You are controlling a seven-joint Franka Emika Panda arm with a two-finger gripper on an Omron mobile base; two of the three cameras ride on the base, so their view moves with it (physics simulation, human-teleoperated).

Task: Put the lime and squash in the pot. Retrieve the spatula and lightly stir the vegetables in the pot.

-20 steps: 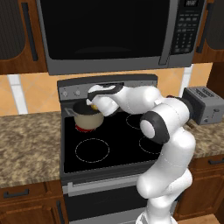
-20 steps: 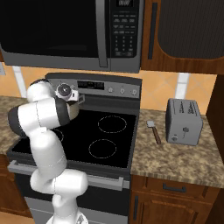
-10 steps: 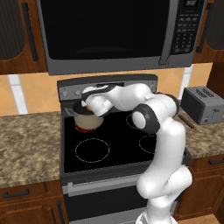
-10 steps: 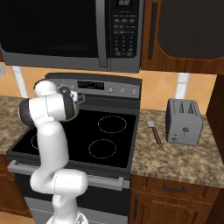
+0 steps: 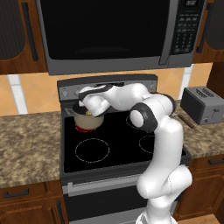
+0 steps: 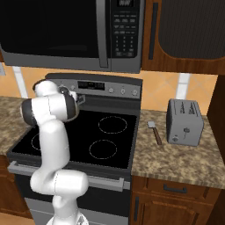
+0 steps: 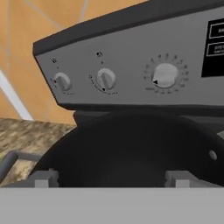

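Observation:
The cream pot [image 5: 89, 122] with a dark rim stands on the stove's back left burner. My gripper [image 5: 89, 108] hangs just above its mouth. In the hand view the gripper [image 7: 111, 178] is open, fingertips [image 7: 43, 178] wide apart, with nothing between them over the pot's dark inside [image 7: 131, 153]. A small yellow bit, the squash [image 5: 89, 113], shows at the pot's mouth right under the hand. The lime is hidden. The dark-brown spatula [image 6: 154, 132] lies on the counter between the stove and the toaster, also seen as the spatula [image 5: 185, 120].
The grey toaster [image 6: 184, 121] stands on the right counter. The stove's control panel with knobs [image 7: 105, 78] rises close behind the pot. A microwave [image 5: 109, 30] hangs above the stove. The other burners [image 6: 103, 148] are bare.
My hand has shifted left, from beside the pot's right edge to above its mouth, and the arm's elbow swung with it.

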